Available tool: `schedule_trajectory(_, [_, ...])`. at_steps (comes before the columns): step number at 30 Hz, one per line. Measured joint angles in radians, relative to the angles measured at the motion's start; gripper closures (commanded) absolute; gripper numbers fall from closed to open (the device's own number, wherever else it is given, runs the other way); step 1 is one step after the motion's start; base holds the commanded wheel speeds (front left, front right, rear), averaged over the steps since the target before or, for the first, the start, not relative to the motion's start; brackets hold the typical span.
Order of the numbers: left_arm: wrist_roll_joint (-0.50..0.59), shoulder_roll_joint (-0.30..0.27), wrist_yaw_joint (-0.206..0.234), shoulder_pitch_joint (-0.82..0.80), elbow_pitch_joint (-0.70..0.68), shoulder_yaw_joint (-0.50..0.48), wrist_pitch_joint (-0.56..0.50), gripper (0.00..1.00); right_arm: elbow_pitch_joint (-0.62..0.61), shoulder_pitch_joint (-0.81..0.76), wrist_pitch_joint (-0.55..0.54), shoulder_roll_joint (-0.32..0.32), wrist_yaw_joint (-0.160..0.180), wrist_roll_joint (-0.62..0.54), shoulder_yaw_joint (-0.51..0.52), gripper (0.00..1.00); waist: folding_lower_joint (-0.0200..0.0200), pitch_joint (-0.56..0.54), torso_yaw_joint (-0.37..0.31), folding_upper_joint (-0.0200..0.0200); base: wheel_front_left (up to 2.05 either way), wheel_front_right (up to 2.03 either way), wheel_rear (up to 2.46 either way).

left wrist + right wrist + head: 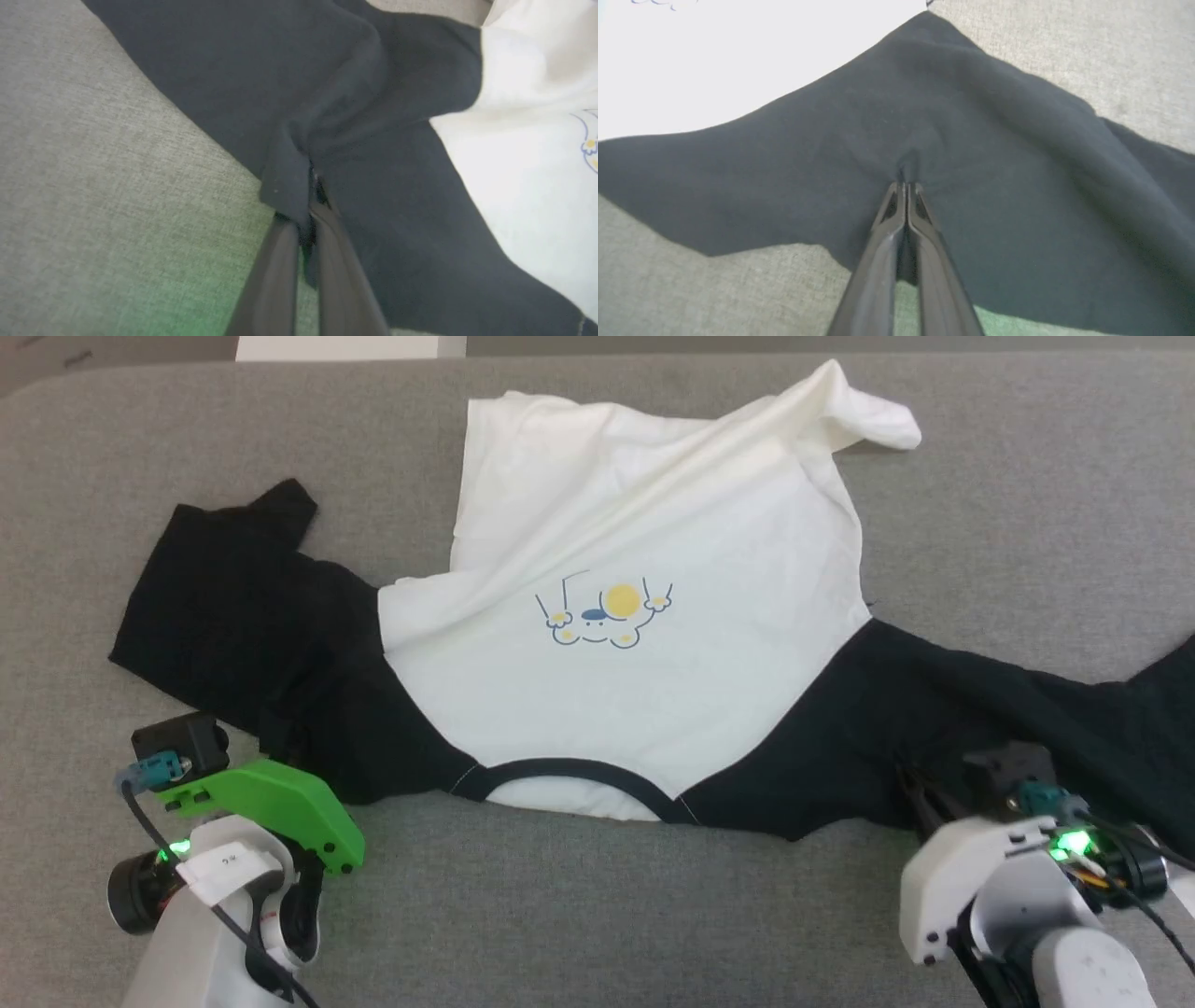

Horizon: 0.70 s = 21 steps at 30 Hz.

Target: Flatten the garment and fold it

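One shirt, collar lower centre: your left end effector and right end effector each clamp a black sleeve fold, seemingly so you can pull it flat.

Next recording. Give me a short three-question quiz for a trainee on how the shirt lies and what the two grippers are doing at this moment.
1. True or false: the garment lies with its collar on the side nearest the robot.
2. Pick one: what is the right gripper pinching? A) white chest cloth B) black sleeve cloth C) nothing
3. Fill in: the left gripper is ___ on a fold of black cloth.

Key: 1 true; 2 B; 3 shut.
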State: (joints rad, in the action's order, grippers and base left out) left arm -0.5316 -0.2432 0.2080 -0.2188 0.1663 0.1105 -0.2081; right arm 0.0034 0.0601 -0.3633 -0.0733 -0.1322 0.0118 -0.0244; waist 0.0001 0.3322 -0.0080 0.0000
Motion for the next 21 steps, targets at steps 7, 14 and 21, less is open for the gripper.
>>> schedule_trajectory(7, [-0.015,-0.008,-0.015,0.041,-0.059,-0.006,0.008,1.0,-0.135,-0.061,0.0,0.009,0.0,0.026,0.033,1.0,0.0,-0.057,-0.014,0.0,0.0,0.0,0.0])
schedule_trajectory(14, [-0.028,-0.018,-0.023,0.059,-0.168,-0.007,-0.001,1.0,-0.271,-0.094,-0.006,0.012,0.0,0.041,0.067,1.0,0.0,-0.11,-0.03,0.0,0.0,0.0,0.0])
schedule_trajectory(21, [-0.082,-0.016,-0.066,0.038,-0.278,-0.004,-0.026,1.0,-0.378,-0.098,-0.015,0.007,0.0,0.051,0.079,1.0,0.0,-0.13,-0.037,0.0,0.0,0.0,0.0])
